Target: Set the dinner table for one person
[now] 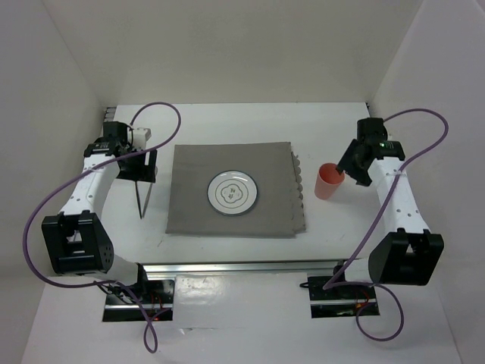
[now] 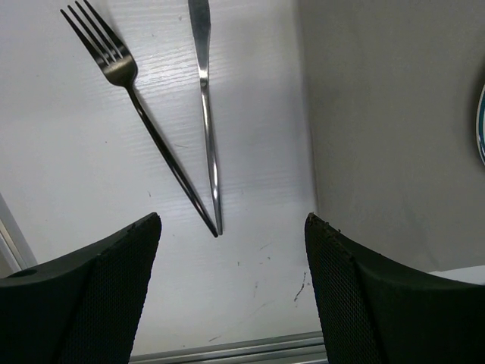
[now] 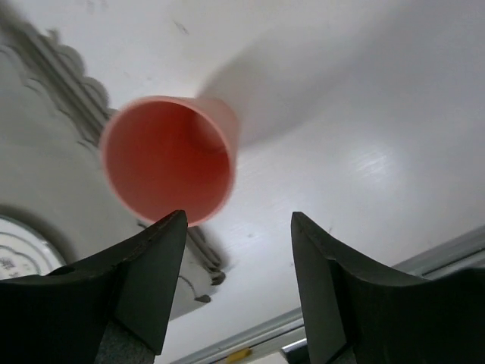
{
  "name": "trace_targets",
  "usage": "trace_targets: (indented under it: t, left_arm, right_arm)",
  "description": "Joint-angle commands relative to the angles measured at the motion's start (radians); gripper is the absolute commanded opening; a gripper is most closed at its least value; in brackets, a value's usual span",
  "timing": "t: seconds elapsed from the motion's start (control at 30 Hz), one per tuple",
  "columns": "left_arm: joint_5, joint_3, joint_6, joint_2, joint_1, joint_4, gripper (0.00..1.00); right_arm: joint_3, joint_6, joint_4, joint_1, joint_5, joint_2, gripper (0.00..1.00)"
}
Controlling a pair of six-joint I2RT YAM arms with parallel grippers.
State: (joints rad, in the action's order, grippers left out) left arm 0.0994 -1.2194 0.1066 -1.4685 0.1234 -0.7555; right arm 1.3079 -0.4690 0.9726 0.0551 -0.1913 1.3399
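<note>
The white dinner table (image 1: pixel 227 125) carries a grey cloth mat (image 1: pixel 231 163) with a white patterned plate (image 1: pixel 233 192) in its middle. A dark fork (image 2: pixel 121 72) and a silver knife (image 2: pixel 206 114) lie on the table left of the mat, their handle ends meeting in a V; in the top view they show as thin lines (image 1: pixel 142 199). My left gripper (image 1: pixel 142 167) hovers over their far ends, open and empty (image 2: pixel 231 227). A pink cup (image 1: pixel 328 182) stands upright right of the mat. My right gripper (image 1: pixel 351 171) is open and empty just beside the cup (image 3: pixel 167 155).
The mat's scalloped right edge (image 3: pixel 72 83) lies close to the cup. The plate's rim shows at the left wrist view's right edge (image 2: pixel 482 125) and in the right wrist view (image 3: pixel 19 254). A silver rail (image 1: pixel 242 265) edges the table's near side. White walls enclose the table.
</note>
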Motion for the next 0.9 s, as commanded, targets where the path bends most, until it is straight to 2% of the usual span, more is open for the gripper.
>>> trace_targets:
  t: [0.0, 0.2, 0.3, 0.4, 0.47, 0.57, 0.63, 0.67, 0.8, 0.87]
  left_arm:
    - [0.04, -0.003, 0.022, 0.017, 0.005, 0.004, 0.83]
    - [0.04, -0.003, 0.022, 0.028, 0.005, 0.004, 0.83]
    - [0.04, -0.003, 0.022, 0.028, 0.005, 0.004, 0.83]
    - [0.031, -0.003, 0.022, 0.028, 0.005, -0.005, 0.83]
    - [0.02, -0.003, 0.022, 0.028, 0.005, -0.005, 0.83]
    - [0.02, -0.003, 0.022, 0.028, 0.005, -0.005, 0.83]
    - [0.02, -0.003, 0.022, 0.028, 0.005, -0.005, 0.83]
    - [0.02, -0.003, 0.022, 0.028, 0.005, -0.005, 0.83]
    - [0.011, -0.012, 0.022, 0.028, 0.005, -0.005, 0.83]
    - [0.011, -0.012, 0.022, 0.019, 0.005, -0.005, 0.83]
  right_arm:
    - [-0.065, 0.016, -0.031, 0.019, 0.015, -0.018, 0.64]
    - [-0.133, 0.016, -0.107, 0.028, -0.002, 0.012, 0.54]
    - [-0.142, 0.016, -0.143, 0.028, 0.032, 0.051, 0.45]
    - [-0.154, 0.016, -0.153, 0.028, 0.032, 0.09, 0.43]
    - [-0.171, 0.016, -0.176, 0.028, 0.032, 0.09, 0.32]
    - [-0.187, 0.007, -0.195, 0.028, 0.032, 0.103, 0.24]
    - [-0.174, 0.007, -0.186, 0.028, 0.023, 0.119, 0.1]
    - [-0.165, 0.007, -0.186, 0.028, 0.023, 0.119, 0.0]
    - [-0.018, 0.032, -0.155, -0.004, 0.023, 0.119, 0.0]
    - [0.054, 0.032, -0.12, -0.081, -0.025, 0.157, 0.0]
